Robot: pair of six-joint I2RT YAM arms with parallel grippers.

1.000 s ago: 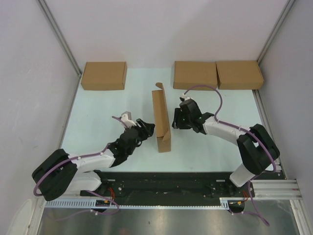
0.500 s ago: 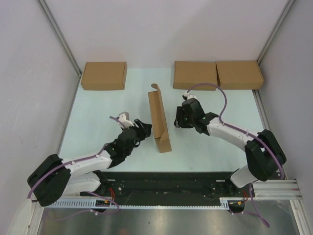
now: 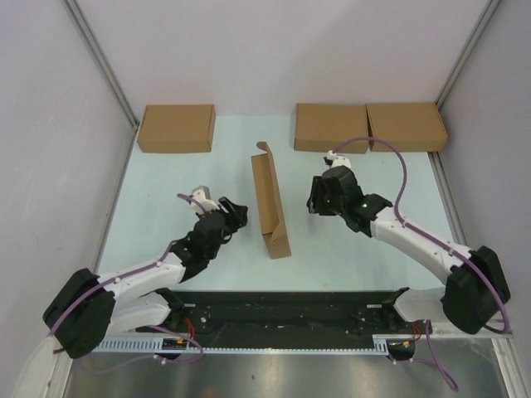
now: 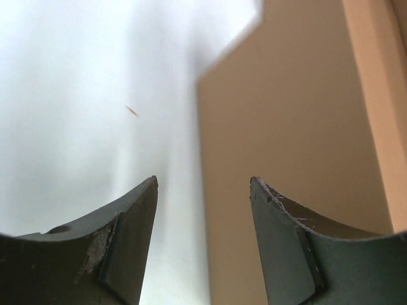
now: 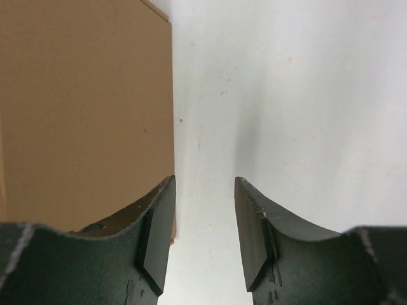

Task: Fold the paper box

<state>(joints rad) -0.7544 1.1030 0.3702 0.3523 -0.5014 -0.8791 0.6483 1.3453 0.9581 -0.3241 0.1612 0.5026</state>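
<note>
The paper box [image 3: 270, 199] stands on one long edge near the middle of the table [image 3: 158, 191]. It is a narrow brown slab running from near to far, with a small tab projecting at its far end and a folded corner at its near end. It appears only partly folded, and the closing flaps are probably not yet tucked. The left gripper [image 3: 234, 212] and the right gripper [image 3: 313, 202] flank it on opposite sides, each just beside a broad face and touching nothing. The arrangement reads as a bracket: the slab can be steadied or pressed from both faces without either arm crossing the other. In the left wrist view the fingers [image 4: 130, 244] are spread, with only table and cardboard beyond them. In the right wrist view the fingers [image 5: 156, 235] are likewise parted, the cardboard face lying to the left of the gap. Along the far edge lie three compact brown boxes [image 3: 176, 128], one at the left and two side by side at the right, well apart from the work. The surface is pale mint, smooth and matte. White panels [image 3: 274, 50] set in aluminium posts [image 3: 98, 58] enclose it on three sides.
</note>
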